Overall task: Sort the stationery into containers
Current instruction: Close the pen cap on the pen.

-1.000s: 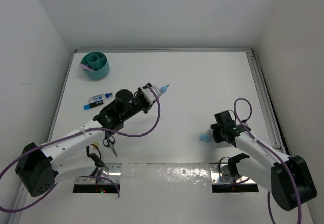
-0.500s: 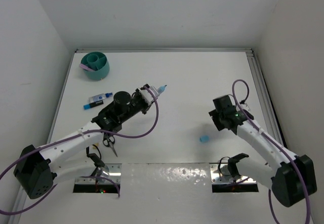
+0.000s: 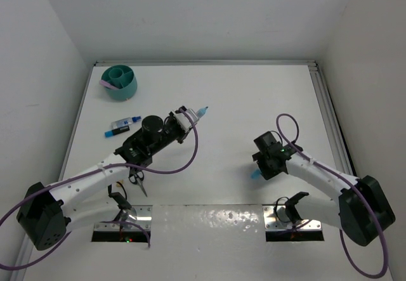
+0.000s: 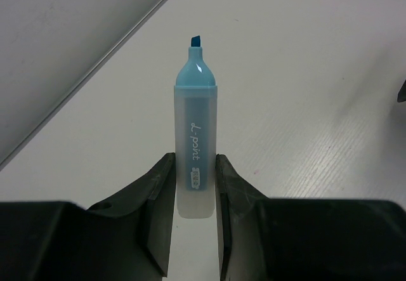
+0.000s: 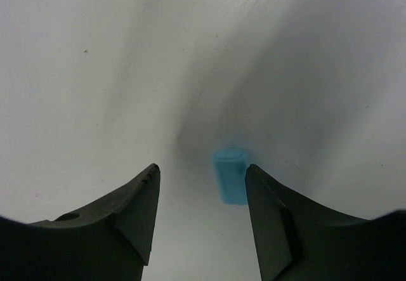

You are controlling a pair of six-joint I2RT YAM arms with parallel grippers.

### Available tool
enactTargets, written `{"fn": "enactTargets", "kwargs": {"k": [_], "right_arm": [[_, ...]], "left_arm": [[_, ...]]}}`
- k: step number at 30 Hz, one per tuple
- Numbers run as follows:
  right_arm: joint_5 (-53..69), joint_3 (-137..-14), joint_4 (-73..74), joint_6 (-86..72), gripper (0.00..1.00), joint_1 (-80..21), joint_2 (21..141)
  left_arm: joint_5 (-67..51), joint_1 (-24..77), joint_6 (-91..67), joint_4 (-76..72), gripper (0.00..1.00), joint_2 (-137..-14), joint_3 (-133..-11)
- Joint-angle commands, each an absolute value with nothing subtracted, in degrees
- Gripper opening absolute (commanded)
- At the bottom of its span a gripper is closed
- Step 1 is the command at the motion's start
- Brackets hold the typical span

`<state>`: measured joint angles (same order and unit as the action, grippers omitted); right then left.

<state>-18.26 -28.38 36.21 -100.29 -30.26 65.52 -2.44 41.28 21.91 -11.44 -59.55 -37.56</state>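
**Top view.**
- Cup (image 3: 119,81): teal, in the far-left corner of the table (image 3: 254,97).
- Loose markers (image 3: 124,125): lying flat near the cup.
- Scissors (image 3: 137,178): partly under the left arm.
- Left gripper (image 3: 188,117): mid-table, clamped on the light-blue marker (image 3: 198,112).
- Right gripper (image 3: 261,169): low over the marker's cap.

**Left wrist.**
- Fingers (image 4: 162,179) pinch the marker (image 4: 195,135) at its lower barrel, tip pointing outward.

**Right wrist.**
- Right gripper (image 5: 200,173): jaws apart.
- Marker cap: blue, on the table between the jaws and nearer the right finger. Possibly touching it, though this is unclear.
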Motion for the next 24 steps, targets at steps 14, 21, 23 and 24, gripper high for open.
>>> {"fn": "enactTargets", "kwargs": {"k": [14,21,23,24], "right_arm": [[-10.46,-24.08,30.76,-92.12,0.48,-26.99,69.16],[-9.05,-24.7,30.94,-85.52,0.16,-25.58,72.6],[-10.19,-24.52,30.94,-83.42,0.06,-25.14,72.69],[-10.8,-24.7,30.85,-82.1,0.02,-25.05,72.51]], "left_arm": [[-0.7,40.52,19.69,-15.11,0.0,-58.18,-37.0],[-0.44,40.34,19.69,-16.7,0.0,-58.1,-37.09],[-0.53,40.25,19.25,-16.79,0.0,-57.75,-36.91],[-0.61,40.34,19.07,-16.79,0.0,-57.57,-36.83]]}}
